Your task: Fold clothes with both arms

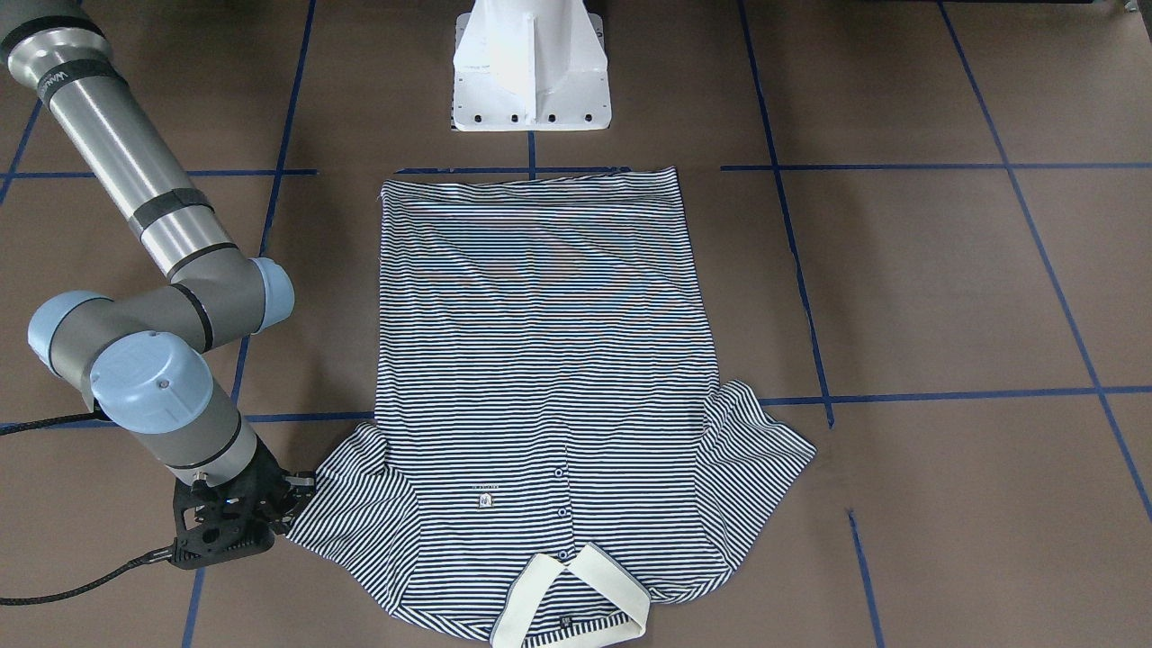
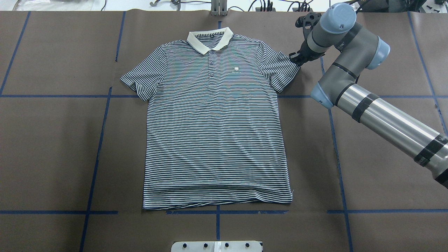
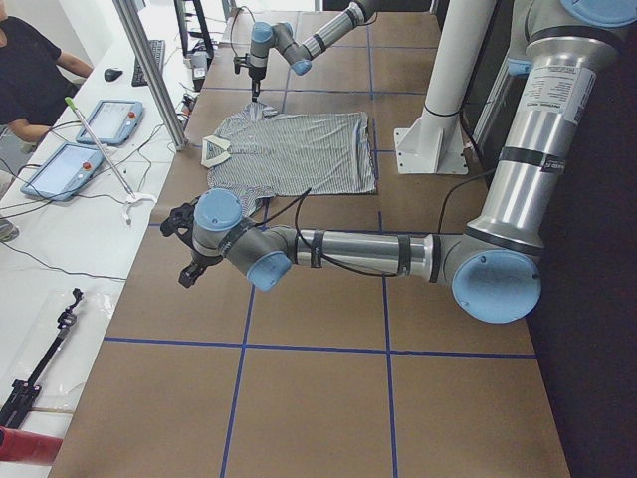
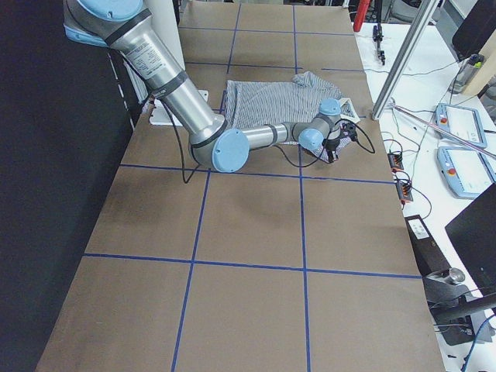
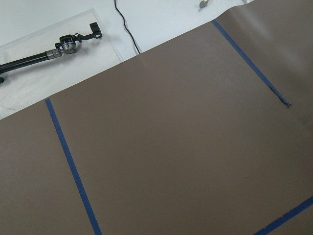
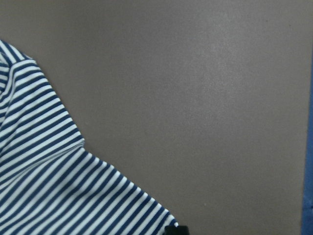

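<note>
1. The right gripper (image 1: 299, 486) is down at the hem of one sleeve (image 1: 360, 504). I can't tell if it is pinching cloth.
2. From there the polo shirt (image 1: 540, 360) spreads flat on the table (image 1: 945, 288), buttons up.
3. Its chest logo (image 1: 486, 498) is too small to read.
4. The left gripper (image 3: 189, 271) hangs well apart from the shirt, and it is empty, but whether it is open or closed can't be judged.

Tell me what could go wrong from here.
1. The right hand sits at the very edge of one sleeve of the polo shirt; a shallow pinch might slip off.
2. The left hand hangs away from the shirt, so lifting one sleeve alone could drag and wrinkle the flat body.
</note>
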Tool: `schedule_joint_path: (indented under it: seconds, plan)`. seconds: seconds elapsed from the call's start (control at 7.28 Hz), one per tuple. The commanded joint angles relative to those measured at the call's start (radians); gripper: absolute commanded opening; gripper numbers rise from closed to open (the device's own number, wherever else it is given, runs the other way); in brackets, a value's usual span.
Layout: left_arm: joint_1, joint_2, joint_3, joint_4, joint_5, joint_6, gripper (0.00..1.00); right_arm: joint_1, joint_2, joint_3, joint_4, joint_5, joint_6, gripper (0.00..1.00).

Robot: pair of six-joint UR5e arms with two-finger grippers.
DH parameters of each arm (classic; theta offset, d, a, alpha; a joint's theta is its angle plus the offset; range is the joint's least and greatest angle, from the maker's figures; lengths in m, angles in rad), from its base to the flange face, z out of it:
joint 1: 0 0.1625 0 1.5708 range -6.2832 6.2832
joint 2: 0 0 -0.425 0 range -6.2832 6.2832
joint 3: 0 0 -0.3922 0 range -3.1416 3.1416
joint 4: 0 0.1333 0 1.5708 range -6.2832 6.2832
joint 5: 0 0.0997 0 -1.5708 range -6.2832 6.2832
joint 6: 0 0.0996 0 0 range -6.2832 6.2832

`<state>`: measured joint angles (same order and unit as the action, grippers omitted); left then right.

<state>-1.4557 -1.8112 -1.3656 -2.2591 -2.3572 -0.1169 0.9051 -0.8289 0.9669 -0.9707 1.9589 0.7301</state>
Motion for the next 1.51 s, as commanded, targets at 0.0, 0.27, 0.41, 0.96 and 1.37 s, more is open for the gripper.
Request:
schedule_joint_path:
  seconds: [0.0, 0.27, 0.41, 0.96, 1.37]
  plan:
    - [0.000, -0.002, -0.001, -0.004, -0.033, -0.064, 1.00, 0.000, 0.002, 0.013, 0.003, 0.000, 0.002, 0.00]
    - [0.000, 0.000, 0.003, -0.002, -0.030, -0.066, 1.00, -0.002, -0.027, 0.146, 0.000, 0.017, 0.014, 0.00]
    - [0.000, 0.000, 0.003, -0.002, -0.030, -0.066, 1.00, -0.011, -0.059, 0.226, -0.031, 0.052, 0.015, 0.00]
    - [0.000, 0.003, 0.007, -0.002, -0.030, -0.064, 1.00, -0.081, 0.152, 0.088, -0.097, -0.021, 0.026, 0.00]
    - [-0.003, 0.007, -0.012, -0.004, -0.033, -0.064, 1.00, -0.165, 0.344, -0.153, -0.091, -0.167, 0.084, 0.00]
